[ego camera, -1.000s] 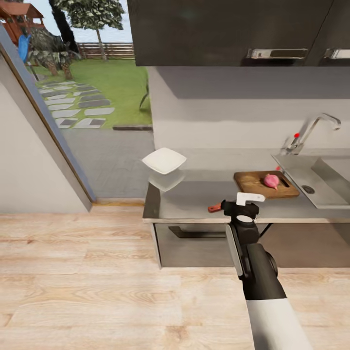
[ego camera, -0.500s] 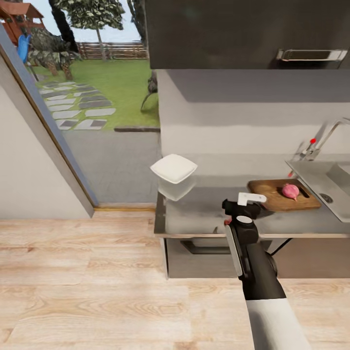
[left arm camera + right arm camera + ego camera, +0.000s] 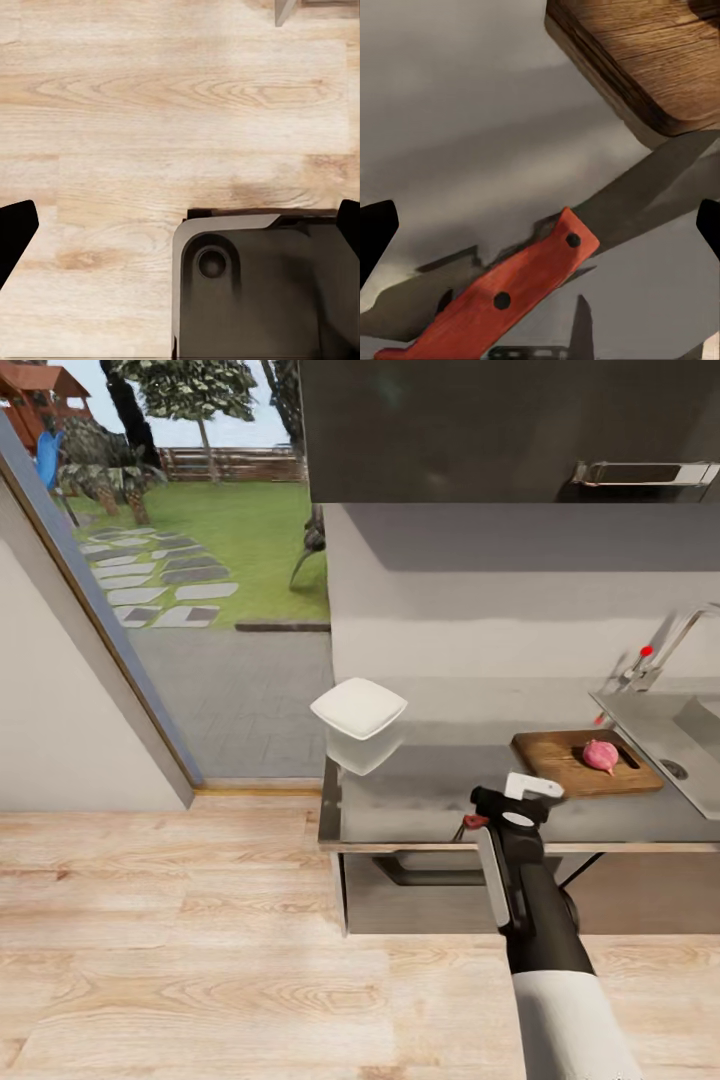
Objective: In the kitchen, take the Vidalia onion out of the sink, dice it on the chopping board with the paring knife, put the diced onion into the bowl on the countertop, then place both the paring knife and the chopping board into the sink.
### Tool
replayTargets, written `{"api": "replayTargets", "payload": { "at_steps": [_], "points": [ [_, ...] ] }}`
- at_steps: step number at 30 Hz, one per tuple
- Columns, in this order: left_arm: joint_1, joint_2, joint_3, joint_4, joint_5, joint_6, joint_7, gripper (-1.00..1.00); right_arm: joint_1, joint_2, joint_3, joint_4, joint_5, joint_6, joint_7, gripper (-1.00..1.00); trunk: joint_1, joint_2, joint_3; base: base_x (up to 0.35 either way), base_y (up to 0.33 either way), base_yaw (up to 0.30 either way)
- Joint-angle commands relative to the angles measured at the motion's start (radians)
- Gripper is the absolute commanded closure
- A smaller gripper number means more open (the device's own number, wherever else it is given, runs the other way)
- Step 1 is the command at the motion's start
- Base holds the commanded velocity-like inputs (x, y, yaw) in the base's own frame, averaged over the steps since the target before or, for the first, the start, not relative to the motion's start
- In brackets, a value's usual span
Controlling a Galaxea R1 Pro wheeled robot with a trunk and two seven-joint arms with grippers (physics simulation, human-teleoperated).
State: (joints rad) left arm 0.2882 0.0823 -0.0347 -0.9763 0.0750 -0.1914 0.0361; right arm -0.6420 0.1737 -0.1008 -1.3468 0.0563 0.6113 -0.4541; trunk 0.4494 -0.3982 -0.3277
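Note:
The pink Vidalia onion (image 3: 600,755) lies whole on the brown chopping board (image 3: 560,752), on the grey countertop (image 3: 420,792) just left of the sink (image 3: 650,722). The white bowl (image 3: 358,708) stands at the countertop's far left corner. The paring knife (image 3: 502,300) lies flat on the countertop near its front edge, red handle (image 3: 472,822) pointing left and blade (image 3: 649,193) toward the board's corner (image 3: 660,67). My right gripper (image 3: 540,232) hovers open right above the knife, fingers wide apart on either side. My left gripper (image 3: 180,232) hangs open over the floor.
The tap with its red-tipped lever (image 3: 645,652) rises behind the sink. Dark upper cabinets (image 3: 500,430) hang above the countertop. A glass door at the left gives onto a garden. Wooden floor (image 3: 200,960) lies in front, and my dark base (image 3: 255,289) sits below the left gripper.
The camera shifted, sliding the counter rightward in the picture, then held. My right arm has since moved a little right and lower over the knife.

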Motion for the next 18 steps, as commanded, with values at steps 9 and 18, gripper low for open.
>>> {"api": "replayTargets", "payload": {
  "at_steps": [9,18],
  "points": [
    [0.000,-0.004,-0.004,0.002,0.008,-0.002,0.004,-1.00,-0.001,0.001,-0.007,0.063,0.002,-0.057,-0.041,-1.00,0.001,-0.002,-0.002,-0.027,0.001,0.000],
    [0.000,-0.004,-0.004,0.002,0.008,-0.002,0.004,-1.00,-0.001,0.001,-0.007,0.066,0.000,-0.059,-0.046,-1.00,0.001,-0.002,-0.002,0.033,0.028,0.000]
  ]
}}
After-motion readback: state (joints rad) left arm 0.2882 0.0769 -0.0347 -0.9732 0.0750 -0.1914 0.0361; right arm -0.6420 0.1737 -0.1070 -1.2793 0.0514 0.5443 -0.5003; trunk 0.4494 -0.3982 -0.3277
